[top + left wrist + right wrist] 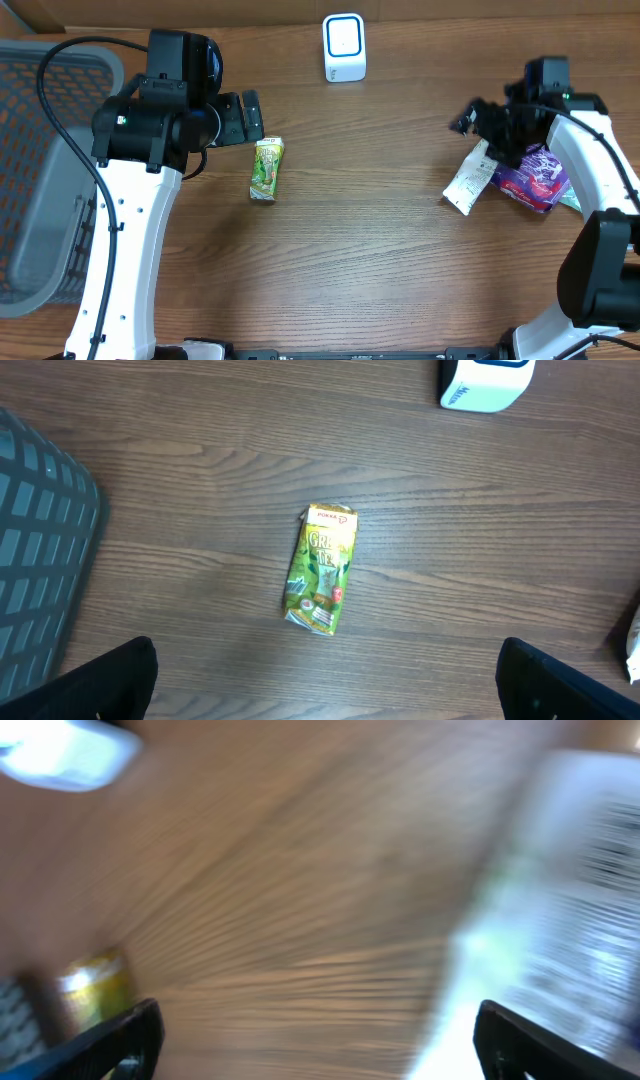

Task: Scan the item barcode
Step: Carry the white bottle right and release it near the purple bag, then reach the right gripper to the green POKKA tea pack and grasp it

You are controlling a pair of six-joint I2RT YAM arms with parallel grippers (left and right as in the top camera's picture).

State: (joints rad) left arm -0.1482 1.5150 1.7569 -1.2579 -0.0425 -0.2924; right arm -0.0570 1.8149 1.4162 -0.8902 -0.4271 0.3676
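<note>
A white and blue barcode scanner point(344, 47) stands at the back middle of the table. A green tea carton point(267, 168) lies flat left of centre; in the left wrist view the carton point(322, 570) lies ahead of my open left gripper point(325, 700), well clear of its fingers. My left gripper point(252, 118) hovers just behind and left of the carton. On the right, my right gripper point(472, 115) stands open above a white packet point(470, 178) with nothing between its fingers. The right wrist view is motion-blurred: the white packet point(570, 920) shows beside the right gripper point(320, 1055).
A grey mesh basket point(40, 170) fills the left edge of the table. A purple packet point(535, 178) lies next to the white packet on the right, under my right arm. The scanner point(485, 382) shows at the top right of the left wrist view.
</note>
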